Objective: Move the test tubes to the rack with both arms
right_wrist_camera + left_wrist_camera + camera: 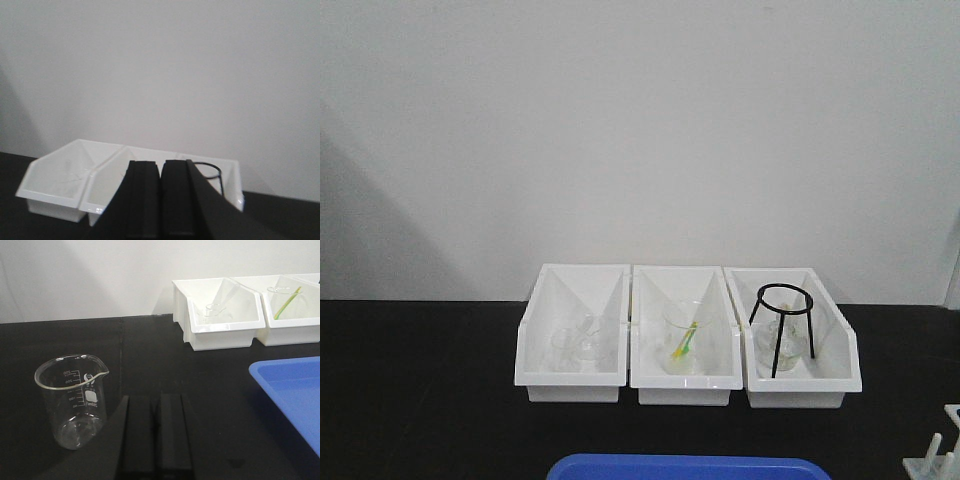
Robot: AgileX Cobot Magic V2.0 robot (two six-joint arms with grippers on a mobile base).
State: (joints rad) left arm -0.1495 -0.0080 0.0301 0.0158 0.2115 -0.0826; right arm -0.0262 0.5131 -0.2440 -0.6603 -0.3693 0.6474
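In the front view only a corner of the white rack shows, cut off at the lower right of the frame, and no test tube can be clearly made out; the glassware inside the three white bins in the middle is too faint to name. The left gripper at the bottom of its wrist view has its jaws closed together on nothing, beside the clear beaker at lower left and the blue tray cut off at the right. The right gripper is also pressed closed and empty, and it hides part of the bins and the black tripod ring behind it.

Three white bins sat side by side on the black table. The right one held a black tripod ring. A blue tray lay near; a beaker stood apart.
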